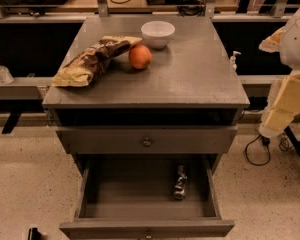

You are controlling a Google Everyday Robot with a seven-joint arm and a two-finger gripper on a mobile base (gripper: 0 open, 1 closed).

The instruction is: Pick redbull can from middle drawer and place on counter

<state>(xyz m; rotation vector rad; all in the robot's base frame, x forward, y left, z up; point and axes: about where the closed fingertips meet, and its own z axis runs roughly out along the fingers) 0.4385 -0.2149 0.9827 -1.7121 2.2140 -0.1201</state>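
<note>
My gripper is in the frame, at the right edge where my arm [285, 101] shows; it is open. The redbull can [180, 182] lies in the open middle drawer [145, 228], lower centre-right.

Robotics lab: cable-strewn workbench [155, 6], speckled floor [20, 184], grey drawer cabinet [190, 79], padded robot arm [290, 99] at right.

Dim and warm, yellowish all over. Lit from above, brightest across the counter [200, 79], soft sheen on the bowl [157, 33]. Darker down in the middle drawer [135, 189] (faint glint on the redbull can [180, 183]). Glowing pale on the arm [289, 101] at right, gripper in view.
</note>
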